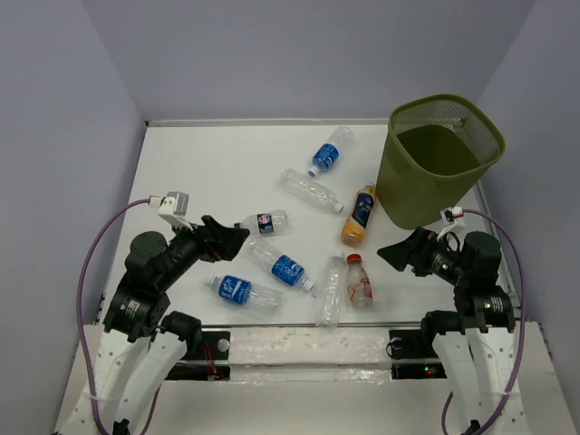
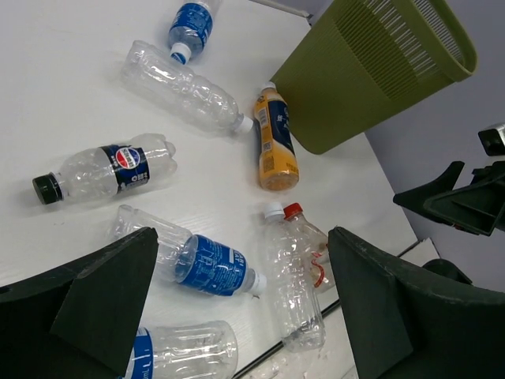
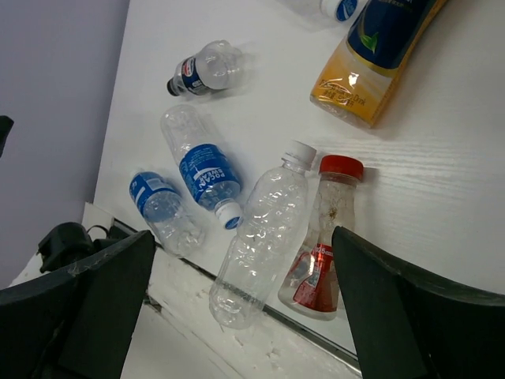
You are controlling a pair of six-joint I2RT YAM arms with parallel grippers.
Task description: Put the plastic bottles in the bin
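Several plastic bottles lie scattered on the white table. Among them are a blue-labelled one (image 1: 328,152), a clear one (image 1: 311,190), an orange-filled one (image 1: 359,216), a dark-capped one (image 1: 265,221), and a red-capped one (image 1: 359,279) beside a clear one (image 1: 331,288). The olive mesh bin (image 1: 421,186) stands upright at the far right and looks empty. My left gripper (image 1: 227,237) hovers open near the dark-capped bottle, above a blue-labelled bottle (image 2: 207,264). My right gripper (image 1: 399,252) is open just right of the red-capped bottle (image 3: 319,253); nothing is held.
The table's near edge has a dark seam and a white ledge (image 1: 299,343) just below the nearest bottles. Grey walls enclose the table on the left, back and right. The bin (image 2: 355,87) stands close to the right wall.
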